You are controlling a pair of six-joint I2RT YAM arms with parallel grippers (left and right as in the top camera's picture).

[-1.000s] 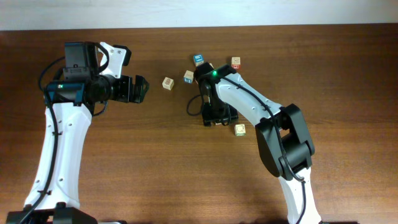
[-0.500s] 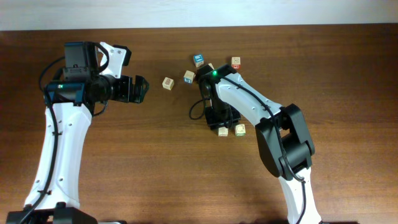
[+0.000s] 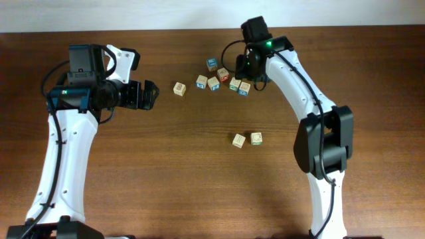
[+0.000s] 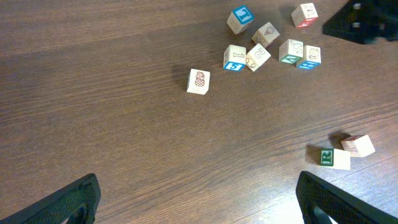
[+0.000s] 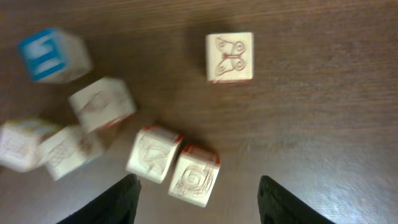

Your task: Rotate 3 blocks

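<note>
We note the right jaws (image 3: 248, 67) released and empty above the far cluster. A pale wooden cube with a green-printed face (image 3: 235, 83) lies just beside them, touching a blue-faced cube (image 3: 244, 87). The left jaws (image 3: 150, 93) are released and well apart, so the right arm is nearer.

A block (image 3: 256, 138) lies just right of a cube (image 3: 239, 140), both nearer than the cluster (image 3: 224, 74).

The left arm (image 3: 63, 153) and right arm (image 3: 295, 76) have white shells, black joints, looping black cables.
</note>
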